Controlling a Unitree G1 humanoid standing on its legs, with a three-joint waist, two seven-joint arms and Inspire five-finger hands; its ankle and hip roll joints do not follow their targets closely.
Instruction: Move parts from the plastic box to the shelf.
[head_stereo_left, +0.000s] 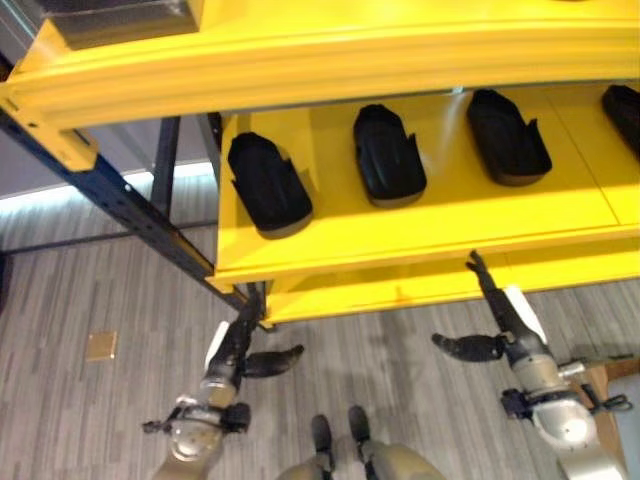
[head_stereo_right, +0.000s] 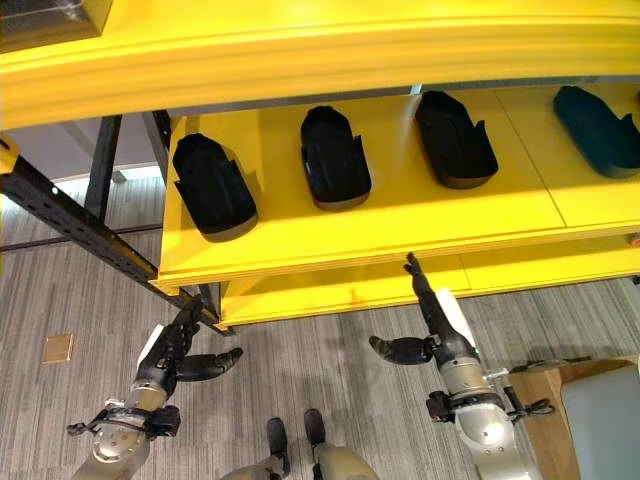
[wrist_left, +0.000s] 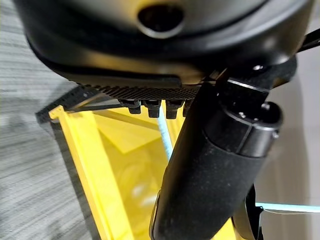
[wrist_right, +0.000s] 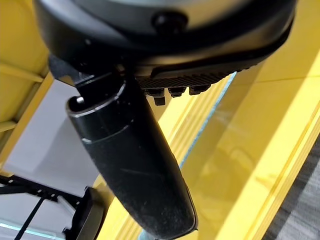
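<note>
So the yellow shelf (head_stereo_left: 420, 225) has a row of black parts sitting on it, all lying flat with their long sides pointing front to back. Going from the robot's left: the first part (head_stereo_left: 268, 183) is near the left end of the shelf, the second part (head_stereo_left: 388, 153) is a bit further along, the third part (head_stereo_left: 507, 136) comes after that, and a fourth part (head_stereo_right: 597, 130) is over at the right edge of the head views. They're spaced apart, none touching each other.

Both arms are down low in front of the shelf, over the grey striped floor (head_stereo_left: 90, 290). The left hand (head_stereo_left: 238, 345) is near the shelf's lower left corner by the dark blue frame post (head_stereo_left: 120, 200), fingers stretched out straight toward the shelf and thumb sticking out sideways, nothing in it. The right hand (head_stereo_right: 432, 310) is the same deal: fingers straight, tips reaching up to the front edge of the shelf, thumb out to the side, holding nothing.

There's a small brass-coloured plate (head_stereo_left: 101, 346) set in the floor off to the left.
</note>
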